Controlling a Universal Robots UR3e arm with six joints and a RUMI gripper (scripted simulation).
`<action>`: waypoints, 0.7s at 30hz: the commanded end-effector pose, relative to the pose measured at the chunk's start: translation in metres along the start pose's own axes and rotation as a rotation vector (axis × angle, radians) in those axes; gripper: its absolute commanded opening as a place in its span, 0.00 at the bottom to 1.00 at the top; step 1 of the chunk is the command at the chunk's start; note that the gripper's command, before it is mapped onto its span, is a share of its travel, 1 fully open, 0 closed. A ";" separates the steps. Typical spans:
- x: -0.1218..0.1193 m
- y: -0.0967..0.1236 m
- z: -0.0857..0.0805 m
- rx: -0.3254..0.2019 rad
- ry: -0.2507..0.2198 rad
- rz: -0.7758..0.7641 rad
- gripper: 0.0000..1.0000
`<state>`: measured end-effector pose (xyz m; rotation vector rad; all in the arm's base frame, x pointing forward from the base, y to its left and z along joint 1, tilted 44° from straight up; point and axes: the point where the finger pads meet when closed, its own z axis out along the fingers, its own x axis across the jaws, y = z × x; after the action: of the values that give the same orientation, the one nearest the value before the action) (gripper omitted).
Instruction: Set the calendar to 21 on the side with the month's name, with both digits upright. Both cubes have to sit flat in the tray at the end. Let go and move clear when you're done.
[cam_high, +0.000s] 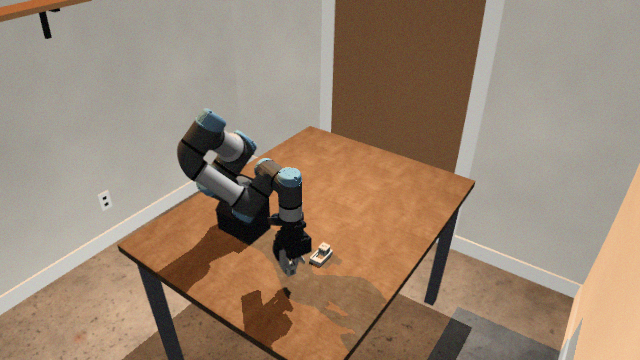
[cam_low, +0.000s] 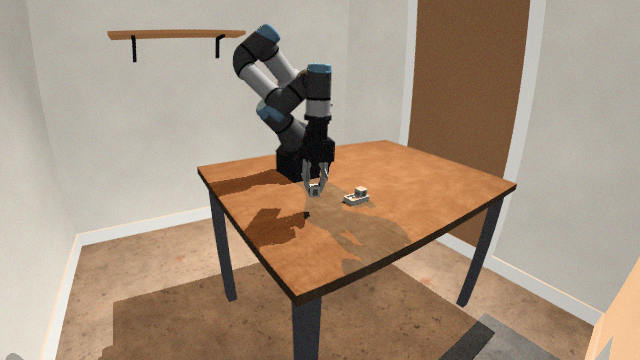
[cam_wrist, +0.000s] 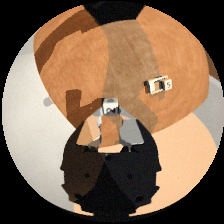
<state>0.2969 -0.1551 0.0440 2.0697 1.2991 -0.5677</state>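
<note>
My gripper (cam_high: 291, 268) (cam_low: 314, 188) (cam_wrist: 110, 106) is shut on a small white cube (cam_low: 314, 191) (cam_wrist: 110, 105) and holds it above the table, beside the tray. The held cube shows a dark 8 in the exterior view. In the wrist view a face shows a dark digit that looks like a 2 lying on its side. The white tray (cam_high: 315, 261) (cam_low: 356, 202) (cam_wrist: 149, 85) stands on the table. The other cube (cam_high: 325, 247) (cam_low: 361, 191) (cam_wrist: 168, 85) sits at one end of it, with a 5 towards the wrist camera. The month's name cannot be read.
The brown table (cam_high: 380, 185) (cam_low: 420, 175) carries the arm's black base (cam_high: 243, 225) (cam_low: 290, 165) behind the gripper. The arm's shadow falls across the table around the gripper. A wall shelf (cam_low: 175, 34) hangs far behind.
</note>
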 end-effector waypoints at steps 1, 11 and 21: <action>0.000 0.000 -0.015 0.004 -0.001 0.001 0.10; 0.000 0.001 -0.036 0.004 -0.001 0.001 0.10; 0.000 0.001 -0.048 0.004 -0.001 0.001 0.10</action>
<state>0.2985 -0.1234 0.0763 2.0728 1.2983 -0.5712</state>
